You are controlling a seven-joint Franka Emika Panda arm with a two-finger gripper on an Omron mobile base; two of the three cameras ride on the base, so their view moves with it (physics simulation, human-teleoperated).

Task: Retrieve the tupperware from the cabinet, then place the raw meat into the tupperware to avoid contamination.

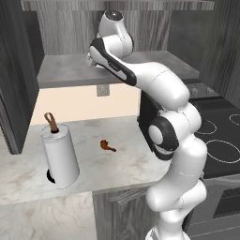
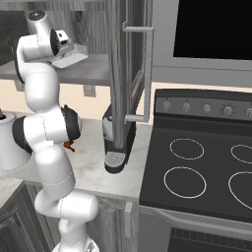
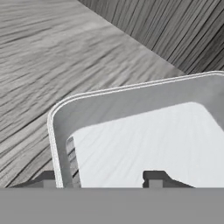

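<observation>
Up on the cabinet (image 1: pixel 28 56) shelf, straddling the tupperware (image 3: pixel 144 135) wall with jaws part-open, apparently not yet gripping; squeeze squarely before lifting.

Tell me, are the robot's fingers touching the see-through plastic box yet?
Cannot tell. In the hand view the dark fingers straddle the wall of the translucent whitish plastic box, but no contact or gap shows plainly.

Two rear base views sharing the cabinet (image 1: pixel 112 70) shelf; hand view apparently right above the tupperware (image 3: pixel 144 131).
</observation>
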